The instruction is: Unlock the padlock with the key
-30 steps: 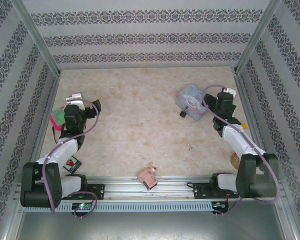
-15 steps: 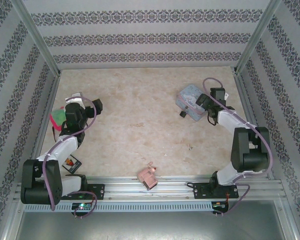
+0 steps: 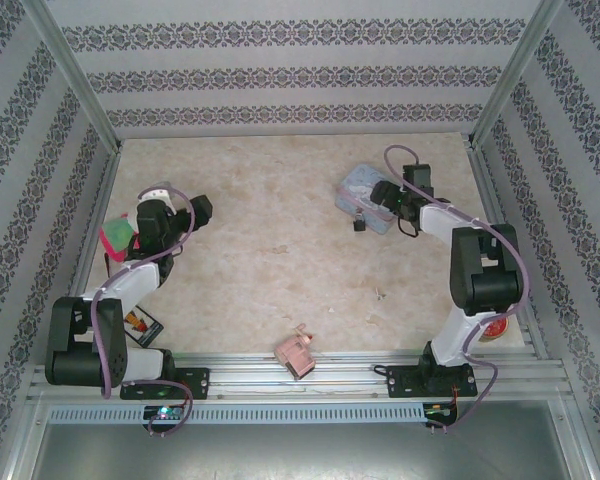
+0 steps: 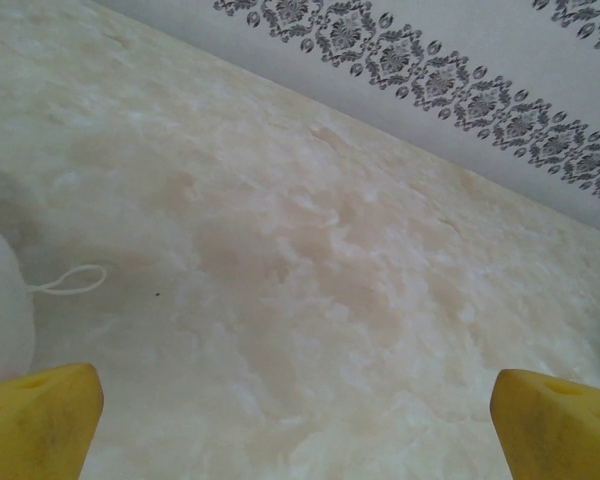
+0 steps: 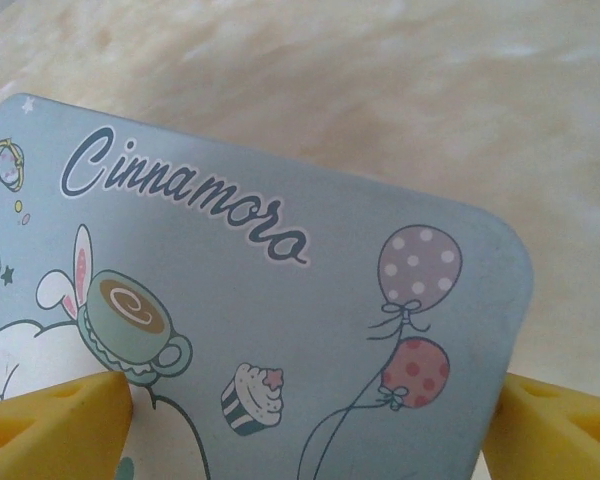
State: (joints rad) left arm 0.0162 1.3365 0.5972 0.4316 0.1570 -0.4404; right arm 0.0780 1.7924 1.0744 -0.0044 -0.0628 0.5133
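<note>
Hovering over the blue tin (image 5: 280,300), the right gripper (image 5: 310,425) is showing its fingers wide apart, clamping nothing. The padlock (image 3: 360,223) is hanging from the clasp at the tin's near edge, untouched. The left gripper (image 4: 300,420) is gaping too, keyless, so I'd say unlocking is not yet beginning.

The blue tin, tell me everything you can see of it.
The blue tin is a pale blue-grey, metal-looking box with rounded corners, lid shut, lying flat on the table at its far right. The lid is printed with the script "Cinnamoro", two dotted balloons, a cupcake and a cup with rabbit ears. The right gripper hangs over it, open, yellow fingertips spread to either side of the lid; contact cannot be told. The small dark padlock sits at its near edge.
</note>
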